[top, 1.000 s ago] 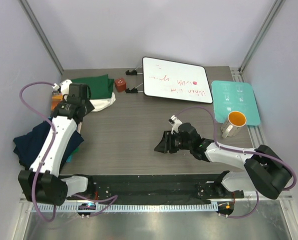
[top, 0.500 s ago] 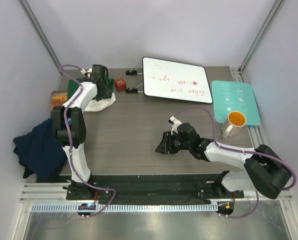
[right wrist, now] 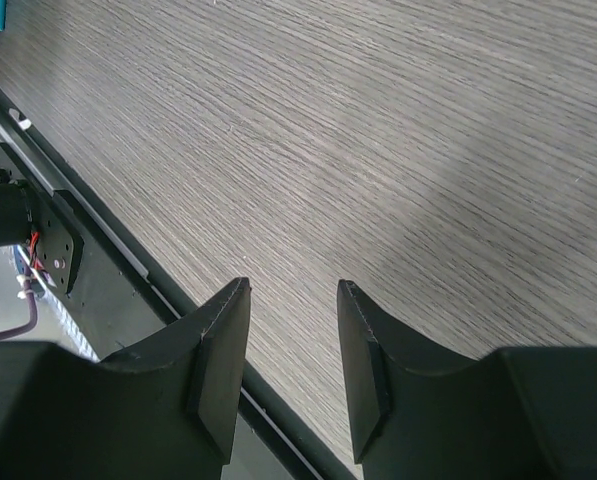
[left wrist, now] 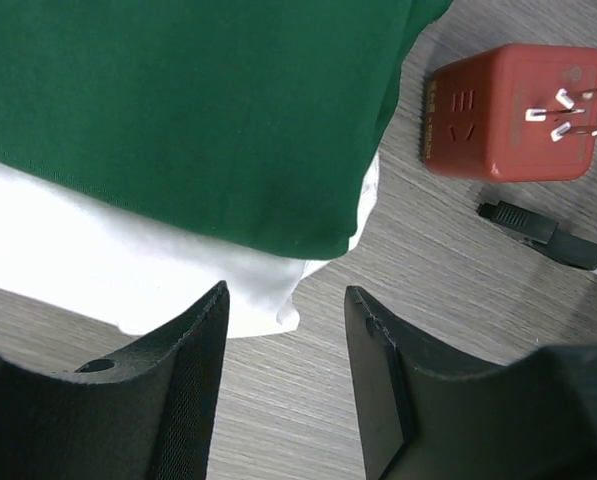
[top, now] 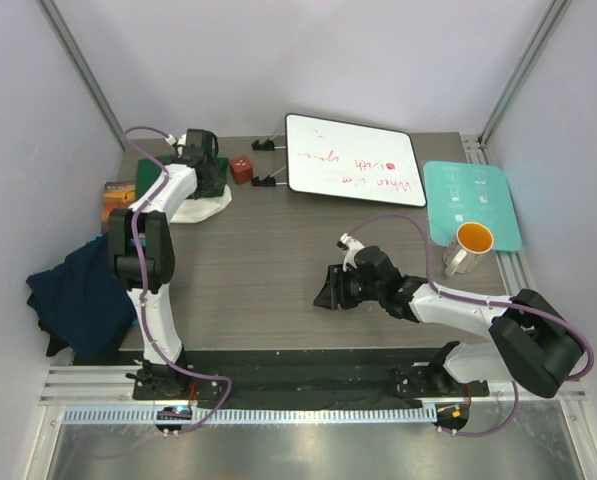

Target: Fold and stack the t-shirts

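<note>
Nearest, mid-bench [top: 268, 235]: right tool [top: 323, 290], spread wide, empty, unmoved. Near left: one navy shirt [top: 78, 290], crumpled, no arm over it any more. Far left: left tool [left wrist: 286, 300], swung across from that heap a second ago, parted and empty above one green shirt [left wrist: 178, 110] lying on one white shirt [left wrist: 128, 270]. Two stacked, by the look; navy yet to fold. Beyond: one red plug [top: 241, 168], one mug [top: 465, 245].

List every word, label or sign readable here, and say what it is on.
Nothing reads clearly enough to quote.
Whiteboard: red handwriting, illegible in the top view.
Teal board: white print, too small.
Red plug adapter: moulded marks on one side, no readable word.
Book: cover too small to read.
</note>
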Robot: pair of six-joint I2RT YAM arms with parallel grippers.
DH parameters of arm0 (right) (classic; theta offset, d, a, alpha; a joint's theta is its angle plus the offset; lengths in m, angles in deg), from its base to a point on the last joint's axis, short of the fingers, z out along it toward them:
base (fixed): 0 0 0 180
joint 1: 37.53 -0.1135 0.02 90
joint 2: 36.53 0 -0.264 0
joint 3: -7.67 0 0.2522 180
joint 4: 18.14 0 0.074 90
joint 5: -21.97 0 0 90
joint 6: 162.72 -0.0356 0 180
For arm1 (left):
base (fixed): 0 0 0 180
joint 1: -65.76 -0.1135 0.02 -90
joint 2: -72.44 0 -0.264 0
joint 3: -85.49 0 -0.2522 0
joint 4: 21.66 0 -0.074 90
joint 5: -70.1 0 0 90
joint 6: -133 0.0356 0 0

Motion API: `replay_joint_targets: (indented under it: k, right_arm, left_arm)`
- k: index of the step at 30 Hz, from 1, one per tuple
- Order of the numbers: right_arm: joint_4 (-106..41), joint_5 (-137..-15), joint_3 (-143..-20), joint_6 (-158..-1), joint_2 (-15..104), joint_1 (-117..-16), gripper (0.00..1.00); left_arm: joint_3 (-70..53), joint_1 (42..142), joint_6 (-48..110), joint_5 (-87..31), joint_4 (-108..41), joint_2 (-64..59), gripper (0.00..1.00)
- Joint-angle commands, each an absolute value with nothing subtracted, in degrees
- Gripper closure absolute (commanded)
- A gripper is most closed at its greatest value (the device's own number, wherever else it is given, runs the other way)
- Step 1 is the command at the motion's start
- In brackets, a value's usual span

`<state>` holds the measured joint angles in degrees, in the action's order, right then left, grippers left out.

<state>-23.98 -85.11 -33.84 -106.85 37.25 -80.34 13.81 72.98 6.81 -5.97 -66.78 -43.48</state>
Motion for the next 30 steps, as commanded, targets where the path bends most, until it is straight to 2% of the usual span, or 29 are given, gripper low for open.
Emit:
replay_joint_targets:
  k: [1, 11, 20, 21, 22, 23, 24, 25, 27, 30]
  right_arm:
    - [-22.59, -84.47, -35.27, -106.12, 37.48, -80.68, 0.54]
    - [-23.9, -83.68, -35.88, -105.24, 38.53, -80.68, 0.54]
    - [-24.51, -83.68, -37.02, -104.89, 40.38, -80.68, 0.54]
    - [-24.61, -83.5, -36.94, -104.89, 40.2, -80.77, 0.54]
    - [-24.69, -83.24, -36.76, -104.97, 39.59, -80.68, 0.54]
    - [-24.78, -83.06, -36.15, -105.23, 39.15, -80.68, 0.54]
    - [-24.78, -82.98, -35.8, -105.5, 38.71, -80.68, 0.54]
    - [-24.87, -82.63, -35.45, -105.59, 37.84, -80.68, 0.54]
    - [-24.87, -82.1, -34.57, -105.94, 37.13, -80.68, 0.54]
    - [-25.57, -81.92, -34.3, -105.94, 36.6, -80.68, 0.54]
  left_arm:
    - [15.22, 73.05, 10.04, -5.05, -63.29, -43.04, 0.49]
    - [24.7, 73.14, 10.92, -5.75, -66.44, -51.3, 0.49]
    - [24.01, 73.05, 11.09, -2.68, -66.71, -54.03, 0.51]
    - [24.19, 73.05, 11.01, -2.67, -66.71, -54.38, 0.55]
    - [24.19, 73.14, 11.0, -2.94, -66.45, -54.64, 0.65]
    - [24.36, 73.05, 10.92, -3.11, -66.36, -55.17, 0.7]
    - [24.37, 73.05, 10.92, -3.55, -66.1, -55.44, 0.87]
    - [24.37, 73.05, 11.0, -3.99, -65.92, -55.44, 0.95]
    - [23.93, 73.23, 10.92, -3.29, -65.57, -54.91, 1.0]
    - [21.83, 73.93, 12.14, 0.92, -63.47, -51.5, 1.0]
